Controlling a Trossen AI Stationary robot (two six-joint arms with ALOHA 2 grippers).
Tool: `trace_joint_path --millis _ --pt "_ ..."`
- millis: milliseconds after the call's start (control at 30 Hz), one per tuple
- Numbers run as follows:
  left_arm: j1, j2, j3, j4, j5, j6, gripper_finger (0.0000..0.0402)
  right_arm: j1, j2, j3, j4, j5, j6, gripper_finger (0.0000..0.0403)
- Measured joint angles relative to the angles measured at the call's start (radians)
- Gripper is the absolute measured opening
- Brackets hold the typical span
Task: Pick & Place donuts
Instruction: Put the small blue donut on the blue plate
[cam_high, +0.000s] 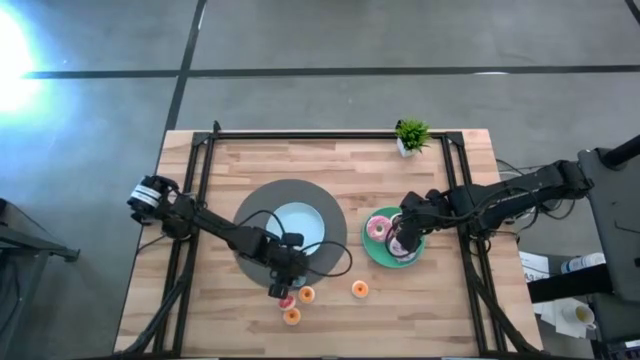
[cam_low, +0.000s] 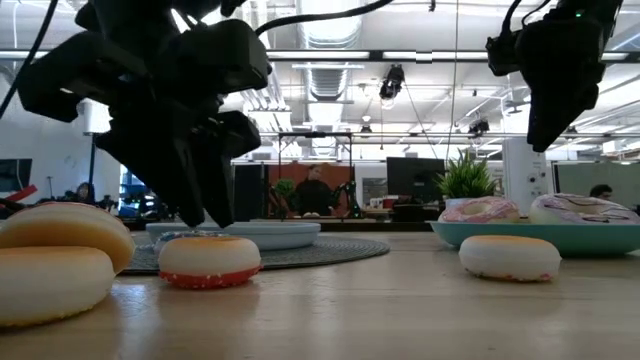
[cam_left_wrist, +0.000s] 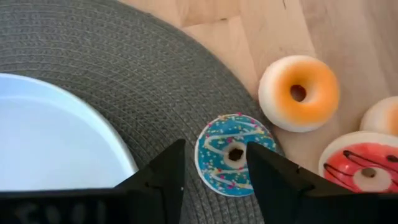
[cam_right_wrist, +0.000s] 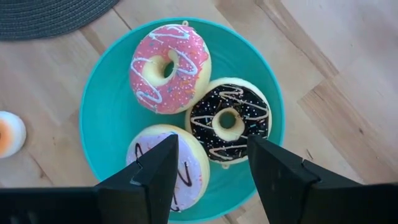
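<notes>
Where left hand (cam_left_wrist: 214, 180) gapes: blue donut (cam_left_wrist: 235, 154).

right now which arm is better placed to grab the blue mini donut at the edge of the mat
Left. The left gripper is open and hangs right over the blue mini donut, fingers either side of it on the grey mat. The right gripper is across the table, open above the green plate of big donuts.
</notes>
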Motion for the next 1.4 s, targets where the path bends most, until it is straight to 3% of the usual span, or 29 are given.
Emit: trace_joint_path --millis 233,533,667,767,967,1133,1400 --pt "0.010 0.025 -0.001 0.011 0.033 0.052 0.0092 0.000 0.000 0.000 0.000 0.000 0.031 0.0185" --pt "0.010 0.047 -0.001 0.004 0.036 0.057 0.0079 0.000 0.000 -0.001 0.001 0.000 0.046 0.0185" --pt "0.011 0.047 0.006 -0.010 0.036 0.050 0.0047 0.000 0.000 -0.001 0.002 0.000 0.051 0.0185" --pt "0.011 0.048 0.032 -0.044 0.036 0.044 0.0011 0.000 0.000 -0.001 0.002 0.000 0.053 0.0185" --pt "0.031 -0.027 0.116 -0.191 0.000 0.077 0.0002 0.000 0.000 -0.001 0.001 0.006 0.052 0.0185" --pt "0.157 -0.140 0.105 -0.254 -0.075 0.092 0.0001 0.000 0.000 -0.001 0.005 0.042 0.053 0.0185" --pt "0.472 -0.197 -0.048 -0.181 -0.048 0.073 0.0001 0.017 0.000 -0.001 0.070 0.049 0.058 0.0185"
